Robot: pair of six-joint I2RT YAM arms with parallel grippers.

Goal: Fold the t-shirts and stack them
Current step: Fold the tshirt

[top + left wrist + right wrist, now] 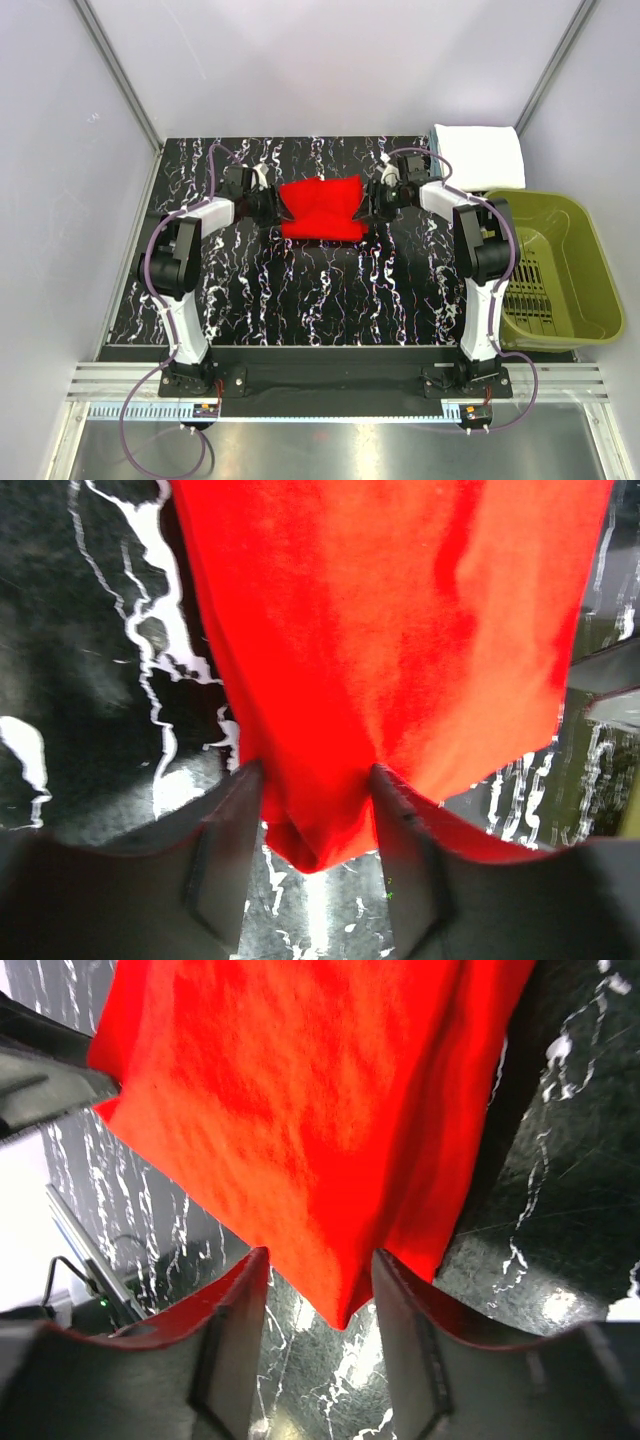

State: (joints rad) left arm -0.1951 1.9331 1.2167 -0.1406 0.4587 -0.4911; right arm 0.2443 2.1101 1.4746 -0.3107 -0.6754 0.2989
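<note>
The bright red t-shirt [320, 208] lies between my two grippers on the far middle of the black marbled table [330, 300]. My left gripper [268, 205] is closing on the shirt's left edge. In the left wrist view the red cloth [400, 630] bunches between the fingers of that gripper [312, 770], and a corner lies there. My right gripper [378, 198] is closing on the shirt's right edge. In the right wrist view the cloth [320, 1110] runs into this gripper [318, 1255]. A folded white t-shirt [480, 155] lies at the far right corner.
An olive-green plastic basket [590, 250] stands off the table's right side, next to the right arm. White walls with metal posts close in the back and sides. The arm bases sit at the near edge.
</note>
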